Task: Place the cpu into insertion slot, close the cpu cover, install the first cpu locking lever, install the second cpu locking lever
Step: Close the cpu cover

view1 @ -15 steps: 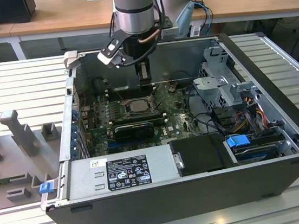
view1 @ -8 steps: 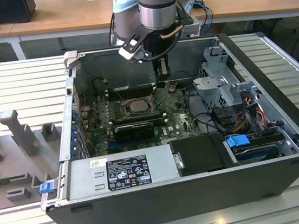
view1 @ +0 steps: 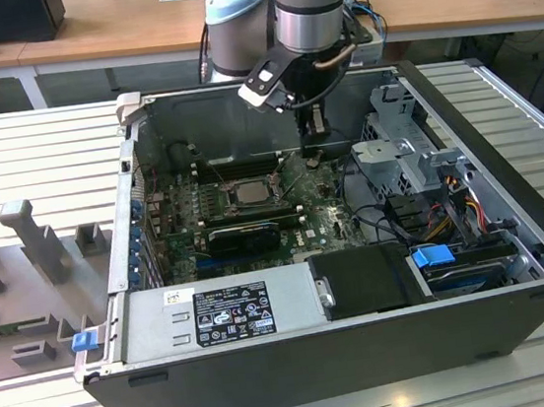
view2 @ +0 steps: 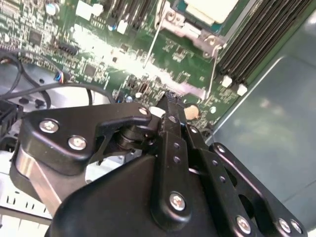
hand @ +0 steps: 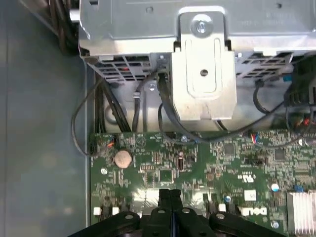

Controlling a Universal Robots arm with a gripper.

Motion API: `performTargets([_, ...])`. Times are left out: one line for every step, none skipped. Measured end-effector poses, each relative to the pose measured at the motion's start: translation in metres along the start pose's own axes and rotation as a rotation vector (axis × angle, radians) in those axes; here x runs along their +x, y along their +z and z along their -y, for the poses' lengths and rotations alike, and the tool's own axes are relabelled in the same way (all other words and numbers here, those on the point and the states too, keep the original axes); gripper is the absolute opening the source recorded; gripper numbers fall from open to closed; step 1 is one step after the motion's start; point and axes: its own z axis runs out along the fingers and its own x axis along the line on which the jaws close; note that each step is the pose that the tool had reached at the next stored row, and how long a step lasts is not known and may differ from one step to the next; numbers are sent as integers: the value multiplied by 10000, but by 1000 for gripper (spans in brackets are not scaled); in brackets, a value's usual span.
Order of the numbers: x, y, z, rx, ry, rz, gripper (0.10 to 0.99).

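The cpu (view1: 248,192) lies in the insertion slot (view1: 214,203) on the green motherboard, its pale metal top facing up; in the second wrist view the cpu (view2: 210,7) sits at the picture's edge. The cpu cover (view2: 183,25) is a grey metal frame lying around it. Two thin wire levers (view2: 149,47) (view2: 213,66) run out from the socket, and I cannot tell whether they are latched. My gripper (view1: 313,151) hangs over the board to the exterior view's right of the socket, apart from it. In both wrist views the gripper (view2: 168,104) (hand: 170,193) is shut with nothing held.
A grey drive cage (hand: 202,64) with cables stands close beyond the gripper. Black memory slots (view2: 256,44) flank the socket. A coin battery (hand: 122,158) sits on the board. The power supply (view1: 216,315) spans the case front. Grey fixtures (view1: 29,243) stand outside at the exterior view's left.
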Motion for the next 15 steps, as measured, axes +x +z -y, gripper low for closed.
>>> performTargets([0,18,-10,1,-4,0,106])
performTargets([-1,31,-15,1,-6,1,106])
performTargets([-1,59,-21,1,-9,1,106])
performTargets([-2,76,-23,1,-11,1,106])
performTargets([-2,95,-22,1,-11,1,106])
performTargets([-3,112,-19,23,-11,0,106])
performTargets([-3,116,-9,48,-10,-1,106])
performTargets([-3,122,13,80,-12,1,106])
performTargets([-4,125,18,100,-20,1,106])
performTargets([-4,125,31,100,-19,-1,106])
performTargets([-5,124,46,100,-20,-1,106])
performTargets([-5,123,52,100,-20,0,106])
performTargets([-5,123,58,100,-20,0,106])
performTargets([-5,123,63,100,-20,-1,106])
performTargets([-5,122,67,100,-19,0,106])
